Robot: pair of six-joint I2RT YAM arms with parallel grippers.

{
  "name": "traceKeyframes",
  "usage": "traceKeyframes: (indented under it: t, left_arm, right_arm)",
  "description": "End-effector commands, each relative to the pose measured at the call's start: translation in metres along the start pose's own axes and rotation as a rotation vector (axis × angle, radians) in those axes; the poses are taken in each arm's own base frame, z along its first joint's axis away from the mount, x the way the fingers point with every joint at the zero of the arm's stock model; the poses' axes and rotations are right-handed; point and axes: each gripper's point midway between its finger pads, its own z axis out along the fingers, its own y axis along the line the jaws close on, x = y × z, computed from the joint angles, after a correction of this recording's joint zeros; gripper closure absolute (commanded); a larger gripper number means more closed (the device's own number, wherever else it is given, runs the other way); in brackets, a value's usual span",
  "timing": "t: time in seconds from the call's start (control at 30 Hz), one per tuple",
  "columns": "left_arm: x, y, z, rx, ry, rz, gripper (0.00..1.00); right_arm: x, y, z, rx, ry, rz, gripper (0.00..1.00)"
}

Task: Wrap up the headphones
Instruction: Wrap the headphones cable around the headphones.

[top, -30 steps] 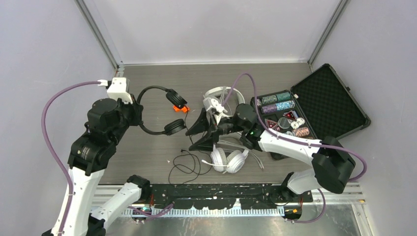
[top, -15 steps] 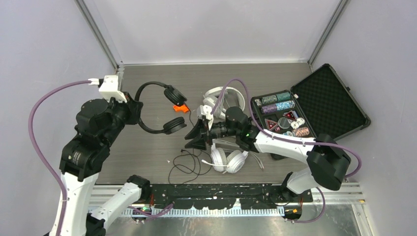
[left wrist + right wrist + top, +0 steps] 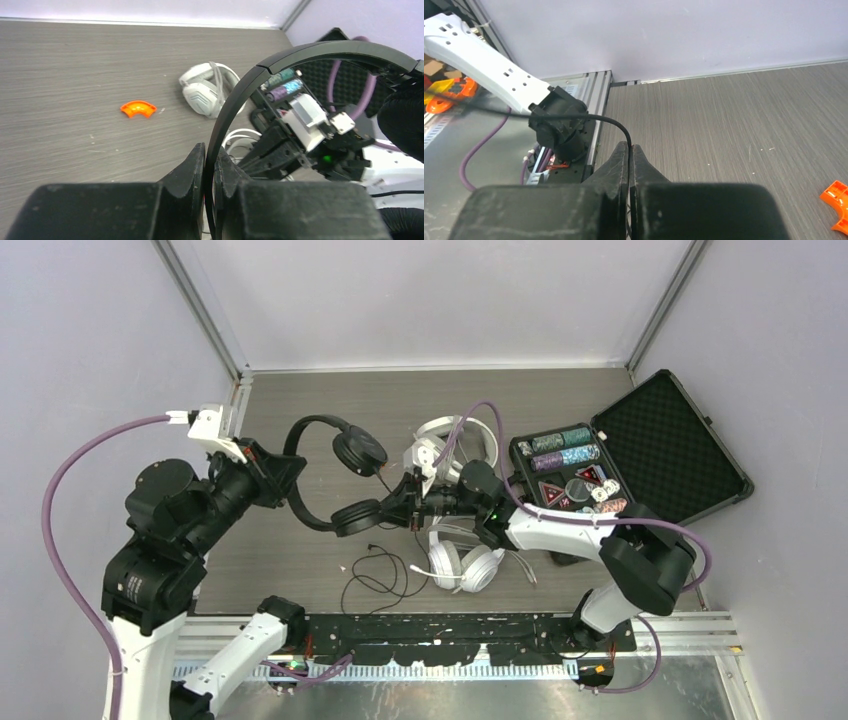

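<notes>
The black headphones (image 3: 358,452) hang above the table. My left gripper (image 3: 293,475) is shut on their thin headband (image 3: 300,52), which runs between the fingertips (image 3: 199,152) in the left wrist view. My right gripper (image 3: 392,506) sits just right of the lower cup (image 3: 355,517) and is shut on the black cord (image 3: 594,118), which arcs out leftward from the closed tips. The rest of that cord lies in loose loops (image 3: 375,575) on the table. One white pair (image 3: 465,565) lies under the right arm and another (image 3: 455,435) behind it.
An open black foam-lined case (image 3: 680,430) holding chips (image 3: 565,450) stands at the right. A small orange piece (image 3: 138,108) lies on the table left of the far white pair. The arm bases and a black rail (image 3: 450,630) line the near edge.
My right gripper moved left toward the black headphones and closed on the black cord. My left arm raised and turned the held headphones.
</notes>
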Motion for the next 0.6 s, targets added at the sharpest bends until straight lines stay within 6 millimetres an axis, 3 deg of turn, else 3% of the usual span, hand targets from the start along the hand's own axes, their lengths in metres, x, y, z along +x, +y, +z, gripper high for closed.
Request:
traceKeyframes:
  t: [0.0,0.23,0.57]
  left_arm:
    - [-0.015,-0.04,0.0,0.198,-0.037,-0.061,1.0]
    - [-0.002,-0.079,-0.007,0.447,0.014,-0.081,1.0]
    - [0.056,-0.083,-0.016,0.567,0.234,-0.011,1.0]
  right_arm:
    - [-0.032,-0.012,0.008,0.031,-0.12,-0.097,0.99]
    - [-0.041,-0.029,0.023,0.027,-0.142,-0.106,0.99]
    - [-0.065,-0.067,0.009,0.063,-0.272,-0.008,0.99]
